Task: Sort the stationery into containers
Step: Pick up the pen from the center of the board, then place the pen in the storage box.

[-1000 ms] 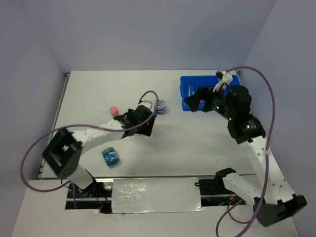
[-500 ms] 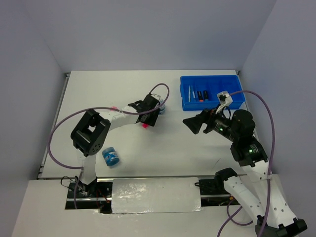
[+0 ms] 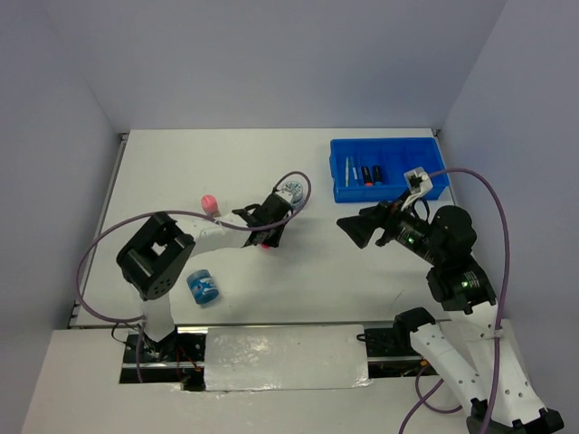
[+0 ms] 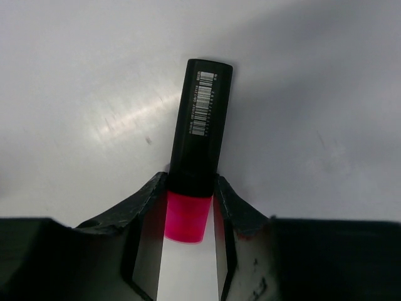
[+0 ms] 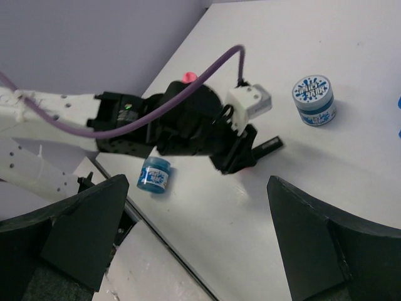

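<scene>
Far to the left of my left claw [image 4: 189,182] and a little beyond it, the pink-capped bottle [image 3: 209,202] stands on the white table [image 3: 362,271]. A round blue jar [image 3: 203,287] lies on its side, also left of that claw but back toward my bases. My left claw is low on the table and partly closed, its two fingers [image 4: 150,199] pressed against either side of a short black marker [image 4: 197,119], right where the black barrel meets the pink cap [image 4: 187,216]. The cap sits back between the fingers and the barrel, with its barcode label, sticks out past the tips. The marker lies flat on the table. Just beyond this claw and slightly to its right, a second blue jar [image 3: 290,191] stands upright, near the claw but apart from it. My right claw [image 3: 349,228] hangs above the table well to the right, pointing toward the left claw, with its fingers [image 5: 81,232] spread fully apart and nothing between them. Behind it and farther right sits the bright blue tray [image 3: 398,154], with thin pale sticks [image 3: 348,170] in one compartment and two short black markers [image 3: 372,174] in the next.
</scene>
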`<state>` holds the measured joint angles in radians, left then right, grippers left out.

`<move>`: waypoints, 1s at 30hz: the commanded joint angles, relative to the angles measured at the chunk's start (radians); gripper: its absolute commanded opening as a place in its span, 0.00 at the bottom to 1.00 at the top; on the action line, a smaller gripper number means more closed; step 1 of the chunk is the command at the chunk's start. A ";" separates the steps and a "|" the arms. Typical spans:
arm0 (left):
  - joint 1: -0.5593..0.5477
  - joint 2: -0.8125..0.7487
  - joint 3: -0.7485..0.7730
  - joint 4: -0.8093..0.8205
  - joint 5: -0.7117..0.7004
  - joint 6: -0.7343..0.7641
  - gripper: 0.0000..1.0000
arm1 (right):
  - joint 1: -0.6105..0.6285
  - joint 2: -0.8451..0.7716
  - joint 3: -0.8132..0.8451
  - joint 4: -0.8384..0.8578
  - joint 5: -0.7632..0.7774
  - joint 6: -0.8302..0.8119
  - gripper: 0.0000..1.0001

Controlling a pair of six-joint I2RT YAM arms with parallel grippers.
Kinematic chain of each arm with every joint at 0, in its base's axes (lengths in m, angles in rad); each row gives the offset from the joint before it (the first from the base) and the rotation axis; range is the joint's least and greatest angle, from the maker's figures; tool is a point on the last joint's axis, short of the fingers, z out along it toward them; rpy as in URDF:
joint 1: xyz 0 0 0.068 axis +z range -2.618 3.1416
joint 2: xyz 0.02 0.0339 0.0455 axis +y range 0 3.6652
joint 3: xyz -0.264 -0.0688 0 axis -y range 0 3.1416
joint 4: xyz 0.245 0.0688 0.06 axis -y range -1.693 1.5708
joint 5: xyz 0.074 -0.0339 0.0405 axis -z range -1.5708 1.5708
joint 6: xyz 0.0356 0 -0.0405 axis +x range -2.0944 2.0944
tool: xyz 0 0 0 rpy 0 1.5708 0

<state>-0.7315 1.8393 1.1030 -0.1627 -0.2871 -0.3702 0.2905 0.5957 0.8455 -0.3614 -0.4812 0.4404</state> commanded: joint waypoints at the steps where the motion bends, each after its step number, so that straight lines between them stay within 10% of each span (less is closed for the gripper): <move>1: -0.052 -0.139 -0.090 -0.058 -0.009 -0.087 0.09 | 0.007 -0.011 -0.035 0.065 0.030 0.046 1.00; 12: -0.256 -0.759 -0.402 0.472 0.177 -0.179 0.07 | 0.076 -0.027 -0.278 0.279 0.287 0.426 0.94; 30: -0.292 -0.724 -0.342 0.537 0.152 -0.168 0.06 | 0.401 0.093 -0.278 0.406 0.607 0.474 0.80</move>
<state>-1.0142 1.1172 0.7143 0.3183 -0.1345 -0.5308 0.6796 0.6971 0.5625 -0.0742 0.0807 0.9047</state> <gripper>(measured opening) 0.421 0.804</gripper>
